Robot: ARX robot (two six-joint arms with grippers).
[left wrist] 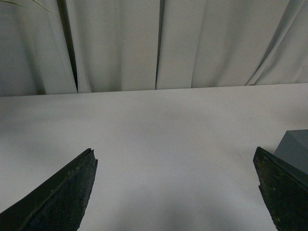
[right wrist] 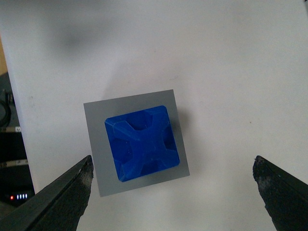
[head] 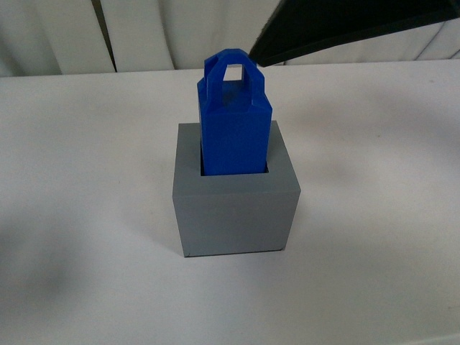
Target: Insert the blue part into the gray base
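Observation:
The blue part (head: pixel 234 122) stands upright in the square recess of the gray base (head: pixel 236 212) at the table's middle, its loop handle on top. From straight above, the right wrist view shows the blue part (right wrist: pixel 142 143) seated inside the gray base (right wrist: pixel 96 144). My right gripper (right wrist: pixel 173 166) hangs open high over them, touching neither; a dark piece of it (head: pixel 345 29) crosses the upper right of the front view. My left gripper (left wrist: pixel 175 156) is open above bare table, with a corner of the gray base (left wrist: pixel 294 149) beside one finger.
A white table (head: pixel 374 180) bears the base, with a white curtain (left wrist: pixel 144 43) behind its far edge. Past the table's edge in the right wrist view stands dark equipment (right wrist: pixel 12 163) with small lights.

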